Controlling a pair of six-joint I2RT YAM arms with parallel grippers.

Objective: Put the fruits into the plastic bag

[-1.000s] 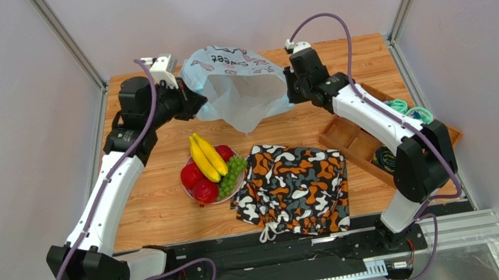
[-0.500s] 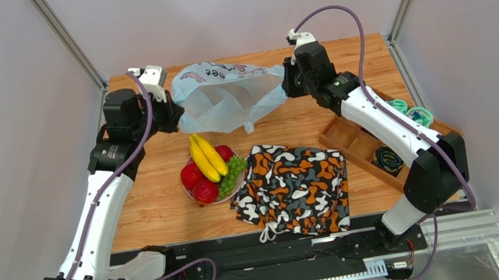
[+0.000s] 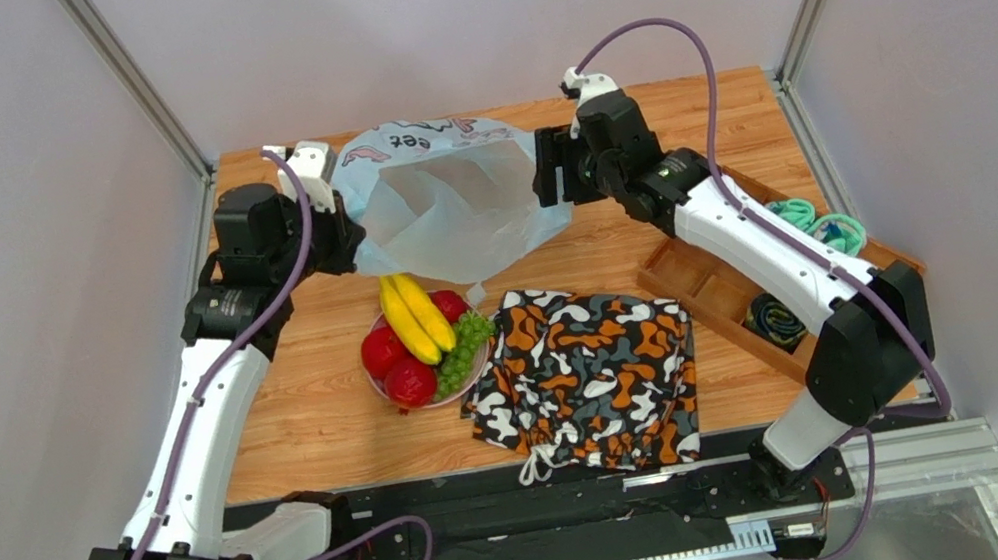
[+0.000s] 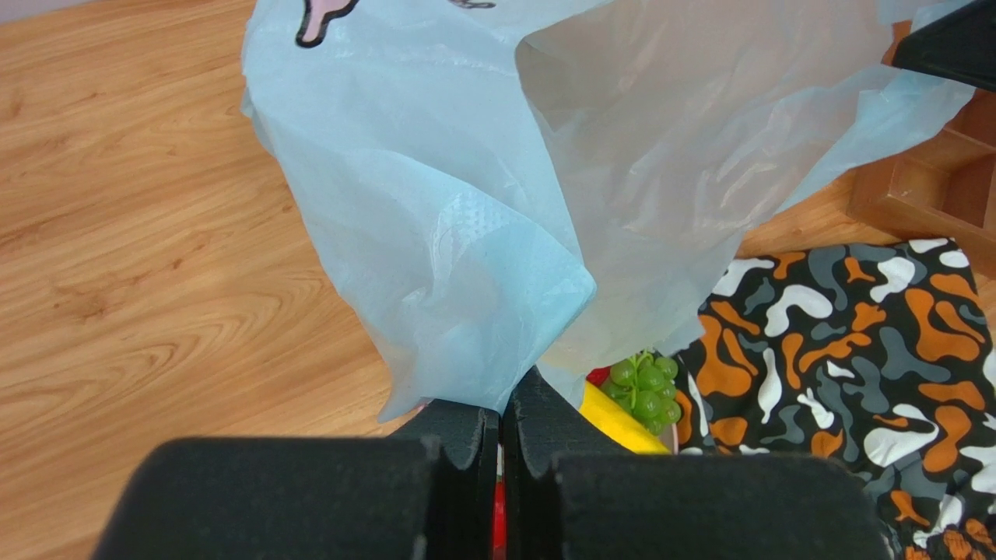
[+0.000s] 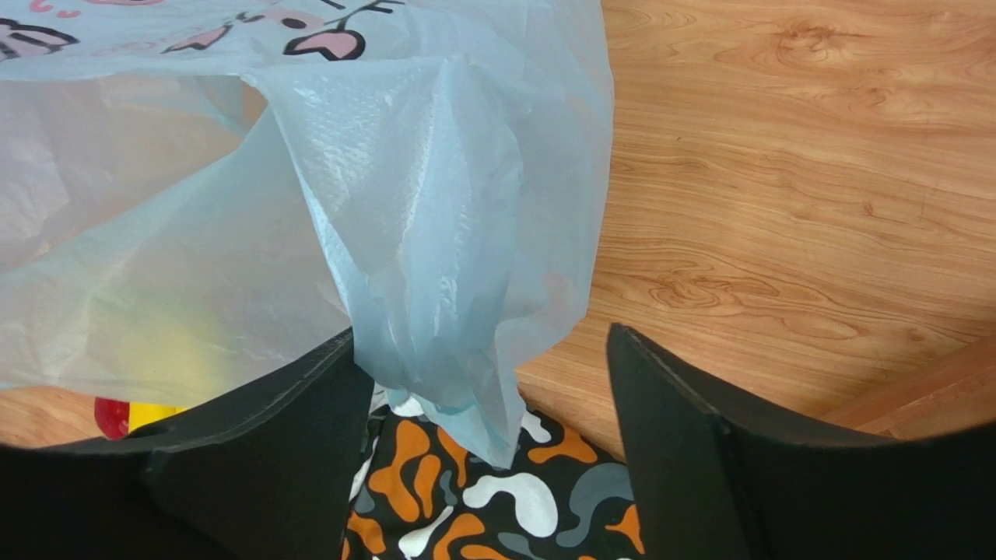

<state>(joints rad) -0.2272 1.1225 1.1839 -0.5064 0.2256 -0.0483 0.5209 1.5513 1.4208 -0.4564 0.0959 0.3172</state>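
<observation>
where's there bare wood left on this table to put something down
Bare wood: the near-left corner of the table, left of the pink plate; the strip between the plastic bag and the camouflage cloth; the far-right corner behind the wooden tray. Crowded: the middle, where plate and cloth sit side by side, and the right edge with the tray.

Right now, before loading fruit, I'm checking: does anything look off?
The plastic bag is held on one side only: the left gripper pinches it, the right gripper stands open, the bag's edge loose between its jaws.
</observation>
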